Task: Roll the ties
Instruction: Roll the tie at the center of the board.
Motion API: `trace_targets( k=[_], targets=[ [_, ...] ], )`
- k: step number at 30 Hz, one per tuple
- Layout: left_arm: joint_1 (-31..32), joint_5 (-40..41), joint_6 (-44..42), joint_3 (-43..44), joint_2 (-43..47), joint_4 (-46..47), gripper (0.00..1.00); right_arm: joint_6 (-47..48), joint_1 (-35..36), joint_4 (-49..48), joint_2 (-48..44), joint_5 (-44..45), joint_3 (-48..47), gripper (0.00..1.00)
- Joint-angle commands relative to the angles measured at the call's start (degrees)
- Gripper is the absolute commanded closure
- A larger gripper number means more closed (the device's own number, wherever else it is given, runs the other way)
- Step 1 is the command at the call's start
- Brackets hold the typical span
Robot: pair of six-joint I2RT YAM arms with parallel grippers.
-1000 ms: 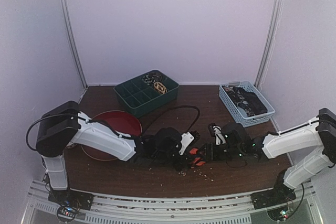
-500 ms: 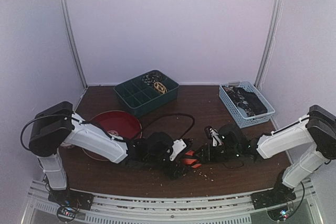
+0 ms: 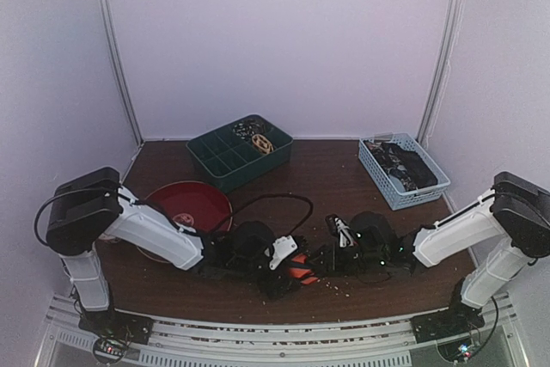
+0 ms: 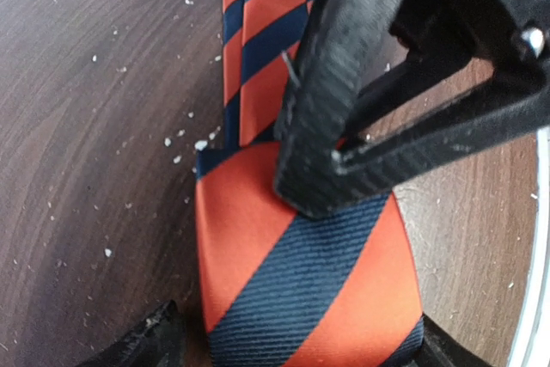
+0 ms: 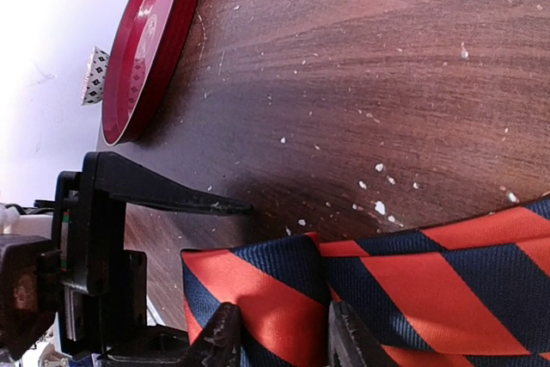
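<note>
An orange-red and navy striped tie [image 4: 301,281] lies folded on the dark wood table near the front edge, a small orange patch between the two arms [image 3: 300,269]. My left gripper [image 4: 292,345] is open, with a fingertip on each side of the tie's wide folded end. My right gripper [image 5: 284,341] is shut on a fold of the same tie [image 5: 412,281], with the cloth bulging between its fingers. One right finger [image 4: 344,126] lies across the tie just ahead of the left jaws. From above, the left gripper [image 3: 284,257] and right gripper [image 3: 331,255] almost meet.
A red plate [image 3: 191,206] sits behind the left arm. A green compartment tray [image 3: 249,171] at the back holds coiled ties [image 3: 258,137]. A blue basket [image 3: 382,185] of dark fabric stands back right. A black cable [image 3: 284,199] arches over the table. Pale crumbs dot the wood.
The left gripper has opened around the tie. Both grippers and the tie have shifted toward the near edge and slightly left.
</note>
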State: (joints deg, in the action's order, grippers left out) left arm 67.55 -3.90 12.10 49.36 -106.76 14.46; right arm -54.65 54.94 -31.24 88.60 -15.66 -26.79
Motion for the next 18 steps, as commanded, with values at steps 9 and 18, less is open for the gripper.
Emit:
trace_targets(
  k=[9, 18],
  targets=[
    [-1.63, -6.74, -3.77, -0.27, 0.40, 4.04, 0.56, -1.26, 0.50, -0.15, 0.02, 1.09, 0.45, 0.66],
    [-1.63, -7.21, -4.62, -1.05, 0.50, 4.18, 0.77, -4.96, 0.71, -2.23, -0.05, -0.88, 2.31, 0.66]
  ],
)
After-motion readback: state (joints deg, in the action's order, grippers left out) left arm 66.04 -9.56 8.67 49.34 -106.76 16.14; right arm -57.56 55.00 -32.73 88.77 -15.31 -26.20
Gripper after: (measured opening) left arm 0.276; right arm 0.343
